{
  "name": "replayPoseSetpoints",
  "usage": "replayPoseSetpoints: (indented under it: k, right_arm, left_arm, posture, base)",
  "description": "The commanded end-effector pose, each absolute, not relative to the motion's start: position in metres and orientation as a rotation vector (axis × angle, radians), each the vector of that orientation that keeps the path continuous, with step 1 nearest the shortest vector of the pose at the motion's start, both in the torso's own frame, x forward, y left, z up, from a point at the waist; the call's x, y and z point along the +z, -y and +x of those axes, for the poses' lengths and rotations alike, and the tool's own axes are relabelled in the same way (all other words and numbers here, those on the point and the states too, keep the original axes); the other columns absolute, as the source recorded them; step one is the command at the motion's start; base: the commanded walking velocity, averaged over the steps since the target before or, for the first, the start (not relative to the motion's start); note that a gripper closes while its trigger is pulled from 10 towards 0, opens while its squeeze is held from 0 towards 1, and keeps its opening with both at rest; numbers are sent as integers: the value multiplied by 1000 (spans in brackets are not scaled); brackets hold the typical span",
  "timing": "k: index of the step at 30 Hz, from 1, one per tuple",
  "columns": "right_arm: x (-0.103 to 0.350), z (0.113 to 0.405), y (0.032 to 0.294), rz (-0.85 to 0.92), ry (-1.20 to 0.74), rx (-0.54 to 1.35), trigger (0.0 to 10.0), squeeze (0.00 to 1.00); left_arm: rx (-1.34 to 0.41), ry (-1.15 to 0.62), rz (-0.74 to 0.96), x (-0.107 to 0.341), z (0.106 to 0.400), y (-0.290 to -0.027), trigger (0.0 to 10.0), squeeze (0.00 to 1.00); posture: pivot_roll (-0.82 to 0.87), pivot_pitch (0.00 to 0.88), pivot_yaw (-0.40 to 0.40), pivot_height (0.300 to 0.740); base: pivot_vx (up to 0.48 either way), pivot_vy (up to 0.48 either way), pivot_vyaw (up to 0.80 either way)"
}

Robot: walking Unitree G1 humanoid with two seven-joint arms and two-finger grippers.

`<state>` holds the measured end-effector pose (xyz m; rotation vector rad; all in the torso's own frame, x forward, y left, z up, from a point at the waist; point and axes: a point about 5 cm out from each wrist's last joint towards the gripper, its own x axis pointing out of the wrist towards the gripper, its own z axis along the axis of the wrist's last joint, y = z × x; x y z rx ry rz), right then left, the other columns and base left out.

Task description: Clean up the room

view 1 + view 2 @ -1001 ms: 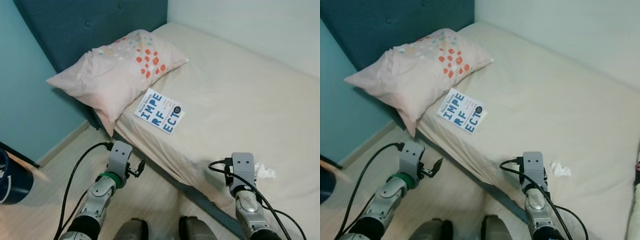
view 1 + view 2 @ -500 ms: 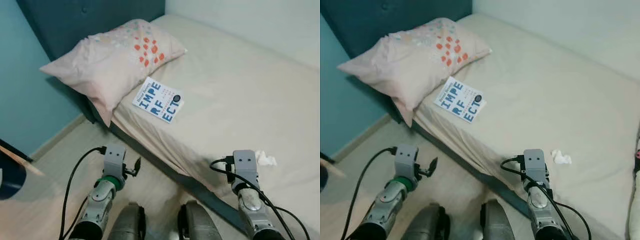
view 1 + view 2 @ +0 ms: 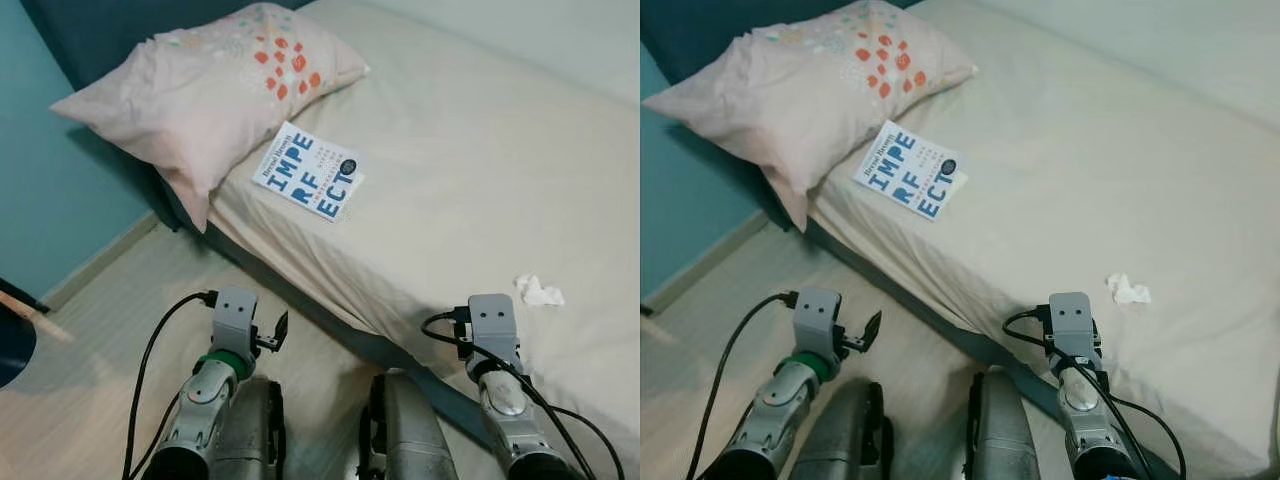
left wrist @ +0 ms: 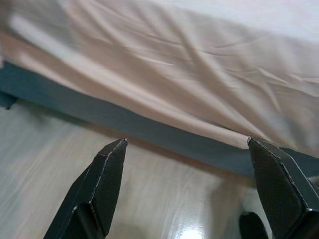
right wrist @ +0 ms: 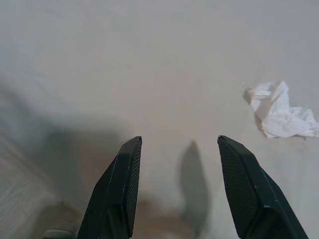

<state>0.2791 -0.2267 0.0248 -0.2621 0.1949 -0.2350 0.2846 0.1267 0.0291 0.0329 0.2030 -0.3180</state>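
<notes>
A white book (image 3: 309,183) with blue letters lies on the beige bed (image 3: 470,170) beside a pink spotted pillow (image 3: 205,85). A crumpled white tissue (image 3: 539,291) rests on the sheet near the bed's front edge, also seen as the tissue (image 5: 280,110) in the right wrist view. My right gripper (image 5: 179,142) hovers open over the sheet just short of the tissue, nothing between its fingers. My left gripper (image 4: 187,144) is open over the wooden floor, facing the bed's side.
The dark teal headboard (image 3: 90,20) and a teal wall (image 3: 40,190) stand on the left. A dark blue object (image 3: 12,345) sits at the floor's left edge. The blue bed frame (image 3: 340,335) runs along the mattress edge in front of my legs.
The camera has moved closer to the bed and tilted down; the pillow, book and tissue have shifted in the picture. Both arms have moved lower, grippers still open.
</notes>
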Motion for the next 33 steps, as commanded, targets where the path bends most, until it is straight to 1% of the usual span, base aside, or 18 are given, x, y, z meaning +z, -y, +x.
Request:
replayPoseSetpoints:
  k: [1,2,5,6,7,8,10,12,13,16,18,20,22,23,27,30,32,33]
  right_arm:
    - [23,276,230,-253,-206,-255,10000,0]
    - [31,279,236,-276,-168,-284,10000,0]
    - [37,280,239,-293,-134,-304,10000,0]
    - [48,284,243,-306,-71,-323,10000,0]
    - [48,284,243,-306,-71,-323,10000,0]
    - [57,289,247,-308,-32,-328,10000,1000]
    - [63,294,250,-303,-17,-325,10000,1000]
    - [69,305,255,-282,-34,-308,10000,1000]
    - [69,305,255,-282,-34,-308,10000,1000]
    - [75,315,257,-290,-54,-275,10000,1000]
    - [75,315,257,-290,-54,-275,10000,1000]
    - [79,320,264,-303,-84,-316,10000,1000]
    - [79,322,272,-311,-133,-369,10000,1000]
    - [79,322,272,-311,-133,-369,10000,1000]
    - [74,319,286,-297,-218,-477,10000,1000]
    - [73,317,289,-284,-231,-505,10000,1000]
    - [68,312,294,-232,-262,-570,10000,1000]
    - [68,312,294,-232,-262,-570,10000,1000]
  left_arm:
    - [-322,-230,36,24,280,-128,10000,0]
    - [-327,-204,31,28,282,-127,10000,0]
    - [-329,-184,21,32,283,-126,10000,0]
    - [-333,-156,7,37,285,-126,10000,0]
    - [-333,-156,7,37,285,-126,10000,0]
    - [-349,-128,-6,44,286,-126,10000,0]
    - [-368,-107,-13,49,287,-125,10000,0]
    - [-424,-65,-3,59,285,-123,10000,0]
    - [-424,-65,-3,59,285,-123,10000,0]
    - [-529,-27,37,70,280,-117,10000,0]
    - [-529,-27,37,70,280,-117,10000,0]
    - [-621,20,97,81,274,-112,10000,0]
    - [-690,51,142,89,269,-107,10000,0]
    - [-690,51,142,89,269,-107,10000,0]
    - [-767,90,203,99,262,-100,10000,0]
    - [-779,95,204,101,261,-98,10000,0]
    - [-805,104,209,106,259,-96,10000,0]
    - [-805,104,209,106,259,-96,10000,0]
  posture:
    - [6,184,39,626]
    - [9,191,34,626]
    - [10,193,33,626]
    - [12,196,33,626]
    - [12,196,33,626]
    - [12,199,35,626]
    - [16,210,34,626]
    - [27,223,33,626]
    - [27,223,33,626]
    - [55,246,22,626]
    - [55,246,22,626]
    - [90,283,18,626]
    - [96,290,18,626]
    - [96,290,18,626]
    - [116,312,25,626]
    - [116,313,25,626]
    - [115,314,25,626]
    - [115,314,25,626]
  base:
    - [0,0,0]
    - [0,0,0]
    - [0,0,0]
    - [0,0,0]
    - [0,0,0]
    - [0,0,0]
    - [0,0,0]
    - [0,0,0]
    - [0,0,0]
    - [0,0,0]
    - [0,0,0]
    - [0,0,0]
    - [0,0,0]
    - [0,0,0]
    - [0,0,0]
    - [0,0,0]
    - [0,0,0]
    - [0,0,0]
